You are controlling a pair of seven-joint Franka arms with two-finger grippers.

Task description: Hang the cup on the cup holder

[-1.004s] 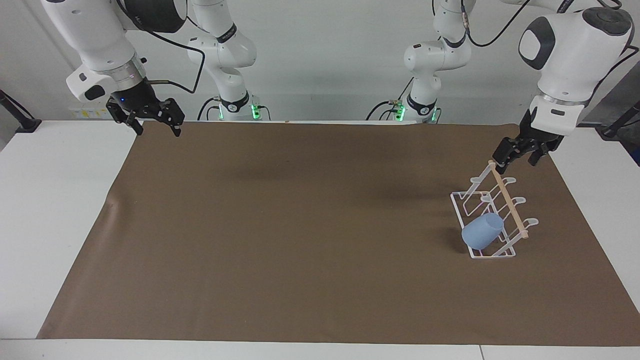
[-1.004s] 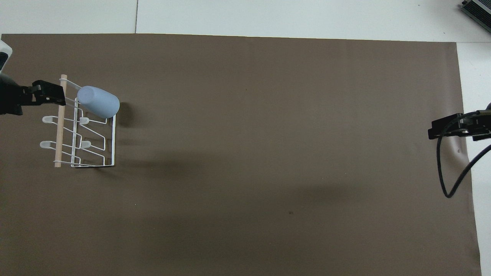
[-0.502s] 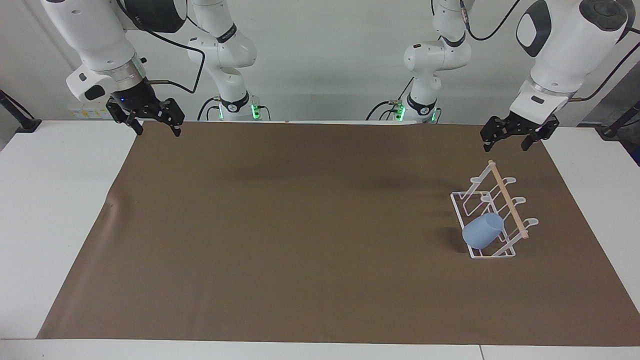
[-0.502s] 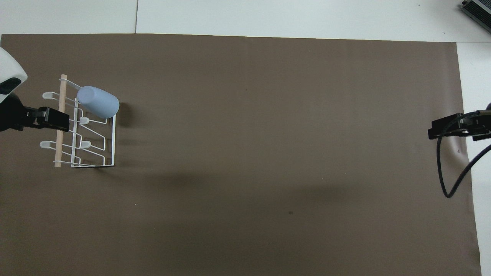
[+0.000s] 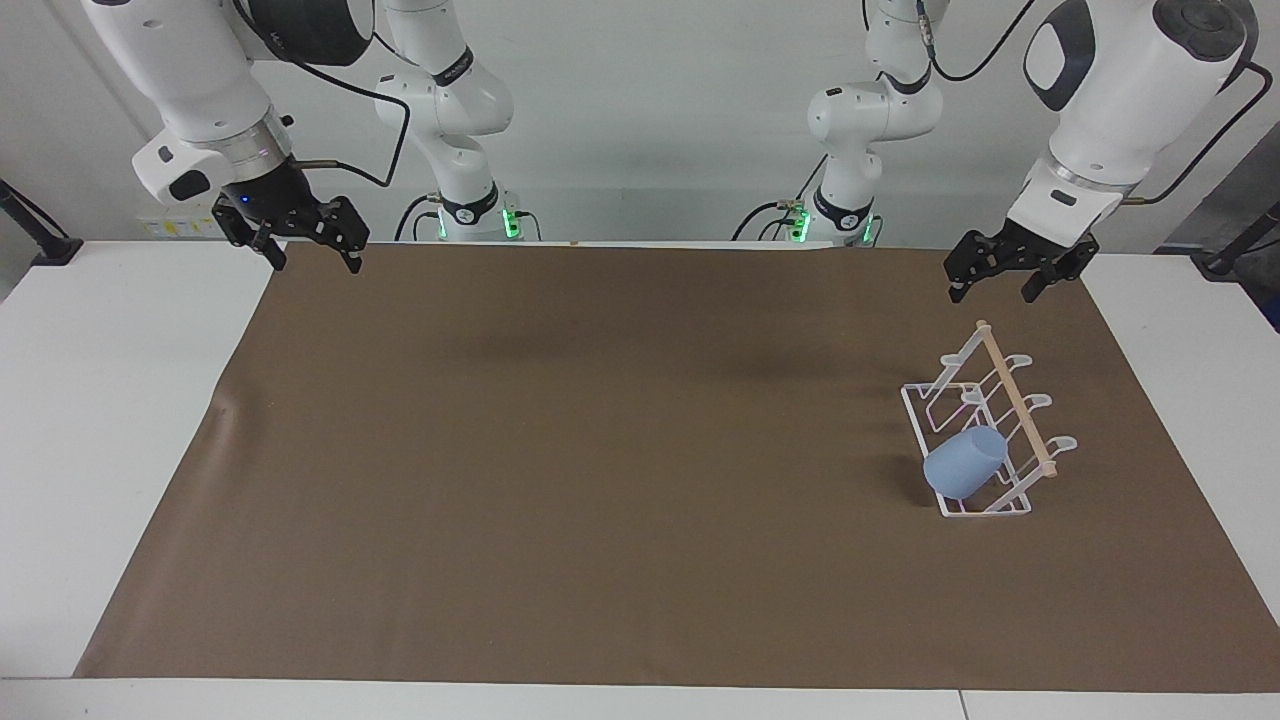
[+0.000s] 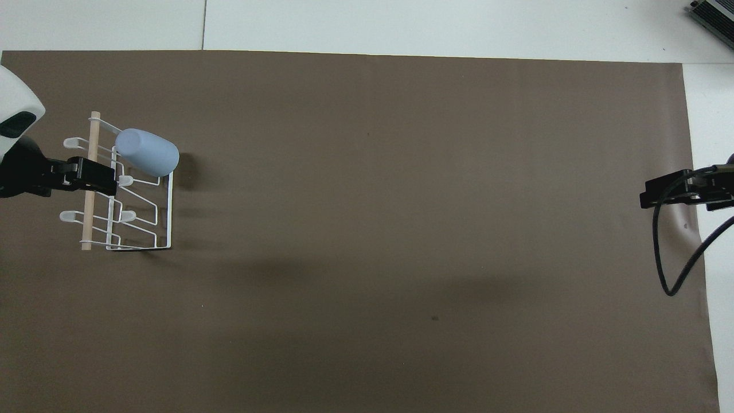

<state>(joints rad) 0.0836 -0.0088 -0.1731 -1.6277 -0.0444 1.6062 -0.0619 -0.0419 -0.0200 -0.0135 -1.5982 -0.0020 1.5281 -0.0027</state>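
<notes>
Brown matting (image 5: 600,480) covers the white table (image 5: 120,420), and I read the facing view first. My left gripper (image 5: 1000,282) hangs in the air with its fingers apart and nothing between them, above the mat's edge on the robot side of the rack (image 5: 985,430). The cup (image 5: 964,462) is already on the rack, tipped over a prong at the end farthest from the robots, base pointing up and toward the left arm's end of the table. My right gripper (image 5: 312,252) waits, fingers spread and empty, well apart from both.

Overhead view: the left gripper (image 6: 97,176) covers the rack's (image 6: 163,244) wooden rod, yet I judge it raised, not touching. The cup (image 6: 147,152) lies just beside it, long axis slanting across the rack. The right gripper (image 6: 654,196) sits at the mat's opposite end, so the left arm is nearer.
</notes>
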